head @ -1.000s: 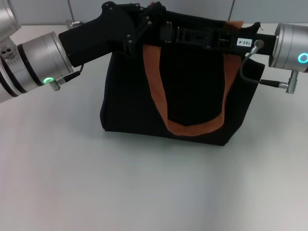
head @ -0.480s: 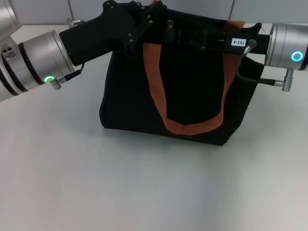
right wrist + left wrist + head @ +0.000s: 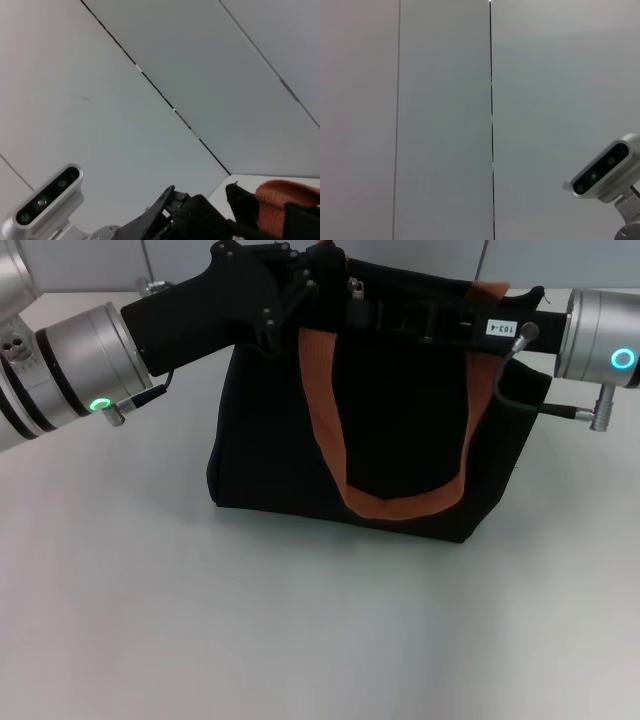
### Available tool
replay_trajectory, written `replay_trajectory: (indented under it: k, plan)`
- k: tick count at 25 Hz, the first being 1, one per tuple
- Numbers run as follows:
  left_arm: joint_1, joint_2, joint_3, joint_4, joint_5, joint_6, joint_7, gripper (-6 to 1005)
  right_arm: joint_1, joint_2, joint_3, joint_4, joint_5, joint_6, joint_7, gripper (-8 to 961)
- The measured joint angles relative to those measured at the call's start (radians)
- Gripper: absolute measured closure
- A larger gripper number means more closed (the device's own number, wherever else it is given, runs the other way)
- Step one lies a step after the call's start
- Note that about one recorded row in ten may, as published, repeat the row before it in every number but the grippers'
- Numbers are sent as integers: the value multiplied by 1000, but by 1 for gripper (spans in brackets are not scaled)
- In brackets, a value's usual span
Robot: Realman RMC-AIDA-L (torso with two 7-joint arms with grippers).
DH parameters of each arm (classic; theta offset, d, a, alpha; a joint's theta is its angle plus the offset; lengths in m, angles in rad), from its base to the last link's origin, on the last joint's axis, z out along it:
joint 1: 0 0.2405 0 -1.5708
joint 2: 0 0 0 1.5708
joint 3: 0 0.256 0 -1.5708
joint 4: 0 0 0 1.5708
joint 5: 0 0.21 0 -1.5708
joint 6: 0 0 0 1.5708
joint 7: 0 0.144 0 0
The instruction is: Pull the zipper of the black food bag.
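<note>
The black food bag (image 3: 390,410) stands upright in the middle of the table in the head view, with an orange-brown strap (image 3: 400,506) hanging in a loop down its front. My left gripper (image 3: 322,278) reaches in from the left and sits at the bag's top left corner. My right gripper (image 3: 362,308) reaches in from the right, lying along the bag's top edge and ending close to the left gripper. The zipper is hidden behind the two black grippers. The right wrist view shows the strap's top (image 3: 286,200) beside black gripper parts (image 3: 192,216).
The bag stands on a white table (image 3: 300,630). A grey panelled wall (image 3: 445,120) stands behind. A silver wrist camera (image 3: 607,171) shows in the left wrist view, and another one (image 3: 44,201) in the right wrist view. A cable (image 3: 515,380) hangs off my right wrist.
My right arm shifted a little left along the bag's top, then slightly back right. The left arm and the bag have barely moved.
</note>
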Motion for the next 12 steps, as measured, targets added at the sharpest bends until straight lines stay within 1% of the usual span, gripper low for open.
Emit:
replay_trajectory:
  k: [5,7,8,9,10,12]
  plan:
    - [7,0,-2,-2,0,0,7,815,-1,-2,3,-4,0,2,4,955]
    - [9,0,-3,-9,0,0,11,814,-1,-6,4,-7,0,2,13,955]
    - [10,0,-3,-11,0,0,13,814,0,-11,2,-11,-2,2,28,955]
    - [10,0,-3,-15,-4,-1,19,813,6,-23,-4,-21,-3,0,60,955]
    - [12,0,-3,-22,-12,-4,27,813,6,-23,-4,-21,-3,0,60,955]
    - [13,0,-2,-25,-18,-6,33,812,15,-33,-15,-40,-15,-1,107,955]
